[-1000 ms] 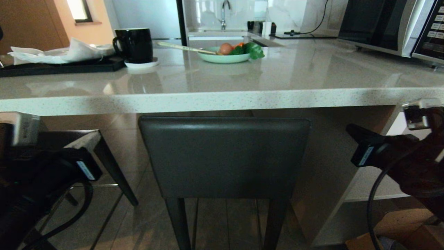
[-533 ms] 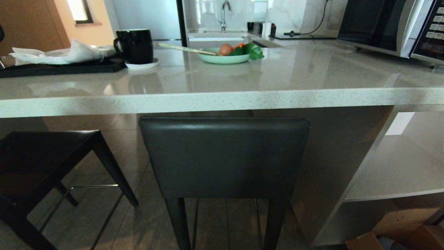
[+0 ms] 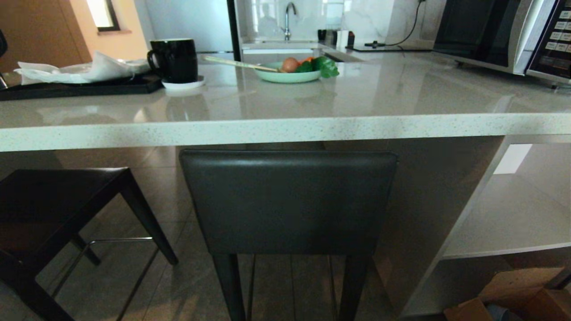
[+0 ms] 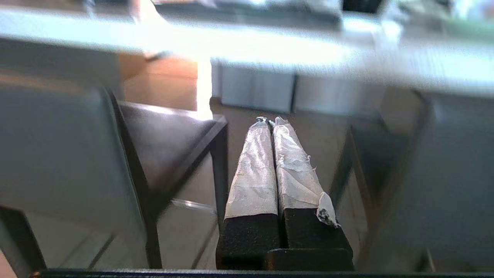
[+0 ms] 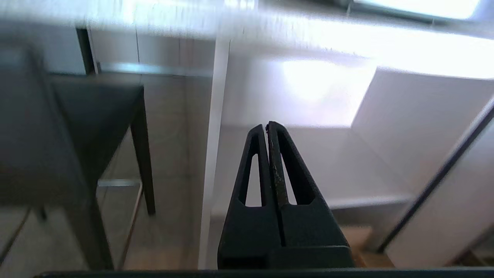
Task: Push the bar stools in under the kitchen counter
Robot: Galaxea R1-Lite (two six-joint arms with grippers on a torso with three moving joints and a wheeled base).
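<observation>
Only wrist views show left claw [image 4: 270, 123], right claw [image 5: 267, 127], both closed.

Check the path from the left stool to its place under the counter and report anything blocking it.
Nothing visible blocks it. The left stool has open tiled floor ahead beneath the kitchen counter, and the centre stool stands apart beside it. Its lower legs are cut off from view.

The left gripper [image 4: 270, 120] has 2 black fingers wrapped in frayed white tape; the right gripper [image 5: 267, 126] has 2 slotted black fingers.
</observation>
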